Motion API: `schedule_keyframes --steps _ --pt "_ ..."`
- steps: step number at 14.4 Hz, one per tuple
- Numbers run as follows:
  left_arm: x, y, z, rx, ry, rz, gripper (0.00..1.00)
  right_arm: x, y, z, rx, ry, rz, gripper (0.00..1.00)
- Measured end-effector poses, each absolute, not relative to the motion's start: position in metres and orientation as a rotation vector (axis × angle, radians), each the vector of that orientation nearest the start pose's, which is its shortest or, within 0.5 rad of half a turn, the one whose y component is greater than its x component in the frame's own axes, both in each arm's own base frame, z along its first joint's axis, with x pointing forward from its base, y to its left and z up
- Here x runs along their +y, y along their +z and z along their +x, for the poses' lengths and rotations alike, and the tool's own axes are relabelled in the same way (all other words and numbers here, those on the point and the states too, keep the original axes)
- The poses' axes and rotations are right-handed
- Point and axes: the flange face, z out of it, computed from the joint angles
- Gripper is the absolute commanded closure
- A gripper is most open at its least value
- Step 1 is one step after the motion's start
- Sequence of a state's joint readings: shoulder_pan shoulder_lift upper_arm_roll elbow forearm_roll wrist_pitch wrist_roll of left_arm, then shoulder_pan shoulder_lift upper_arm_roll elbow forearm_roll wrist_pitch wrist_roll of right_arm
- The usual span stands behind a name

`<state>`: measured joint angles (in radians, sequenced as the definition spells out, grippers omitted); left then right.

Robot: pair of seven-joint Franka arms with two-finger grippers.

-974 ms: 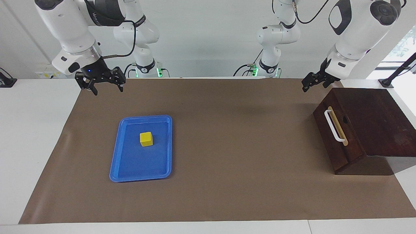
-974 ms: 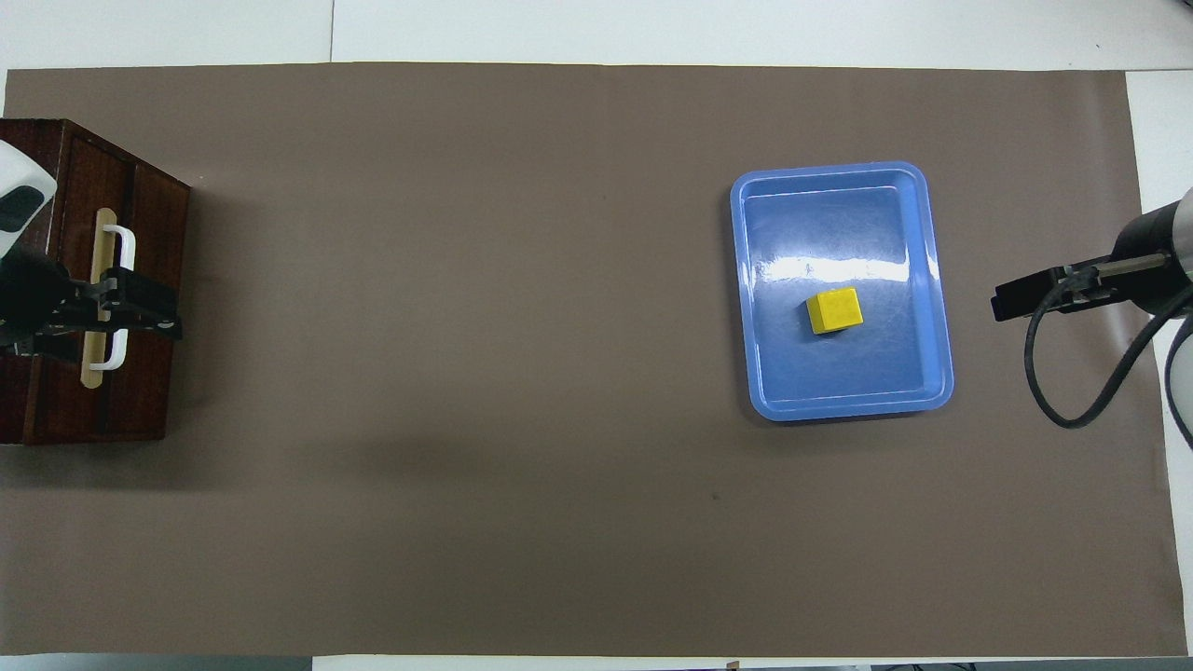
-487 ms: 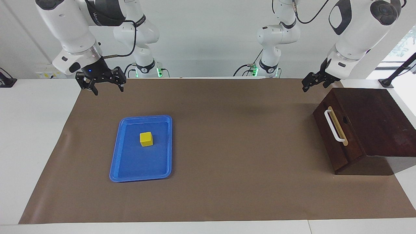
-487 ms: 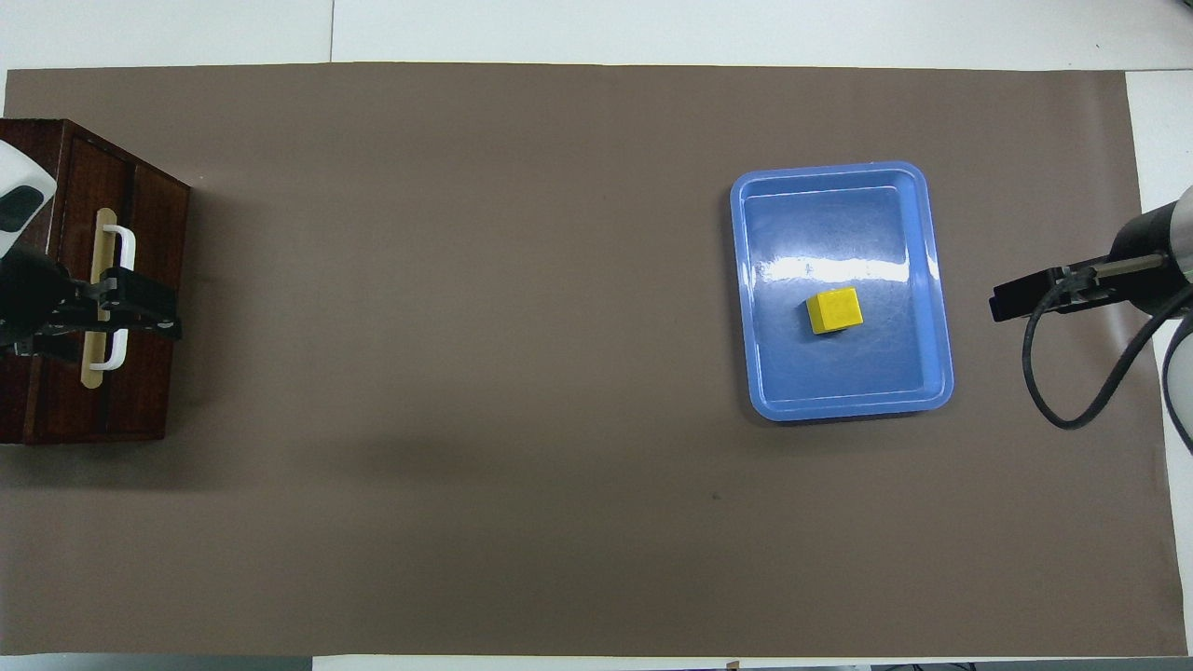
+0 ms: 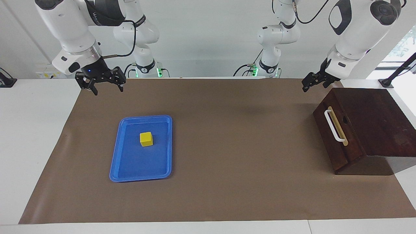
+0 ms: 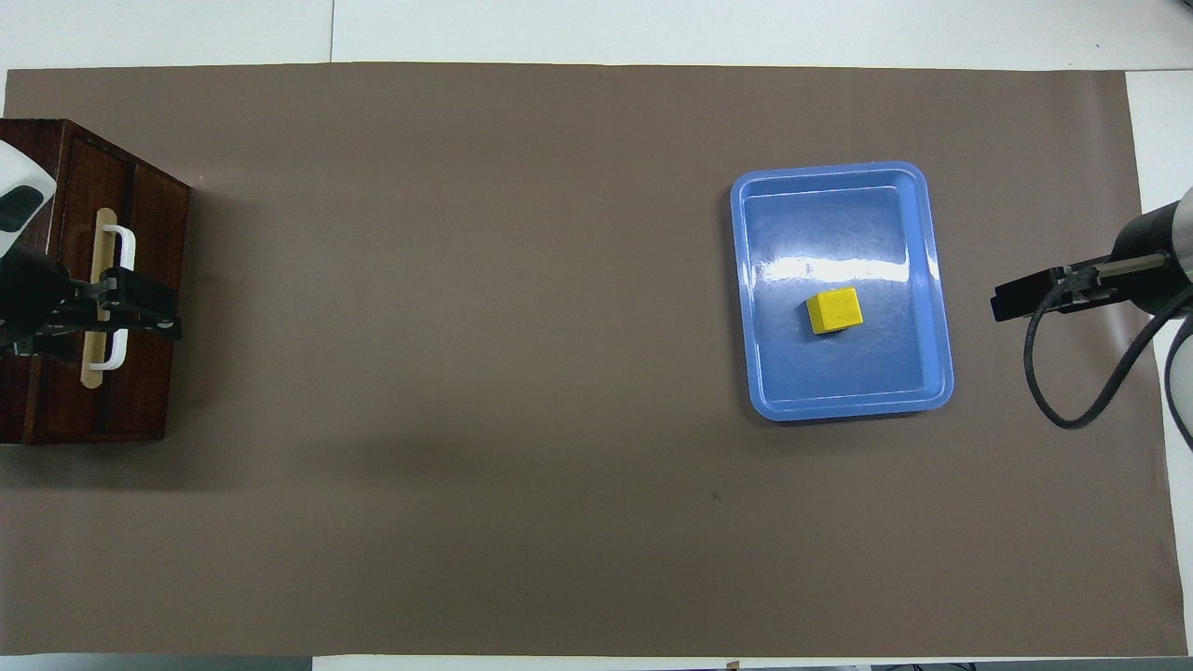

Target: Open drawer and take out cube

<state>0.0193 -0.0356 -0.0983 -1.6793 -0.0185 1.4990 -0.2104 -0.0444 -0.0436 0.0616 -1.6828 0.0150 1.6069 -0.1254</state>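
The dark wooden drawer (image 5: 336, 143) with its white loop handle (image 5: 334, 126) is shut, at the left arm's end of the table. My left gripper (image 5: 308, 85) hangs open in the air above the box's front, apart from it. In the overhead view this gripper (image 6: 142, 313) covers the handle (image 6: 119, 244) of the drawer (image 6: 149, 391). The yellow cube (image 5: 146, 139) (image 6: 833, 310) lies in the blue tray (image 5: 130, 170) (image 6: 843, 396). My right gripper (image 5: 108, 90) (image 6: 999, 304) waits open over the mat's edge, holding nothing.
A brown mat (image 5: 227, 182) covers the table between the tray and the wooden box (image 5: 377, 120). White tabletop (image 5: 29, 146) lies bare around the mat.
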Motion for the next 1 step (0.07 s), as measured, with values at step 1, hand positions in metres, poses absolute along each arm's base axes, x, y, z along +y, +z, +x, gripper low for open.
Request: schedule_keyframes --steps 1 --pt "-0.0449 0.5874 0.53 -0.206 0.228 -3.12 0.0 0.0116 0.5985 0.5418 -0.222 0.05 -3.119 0.0"
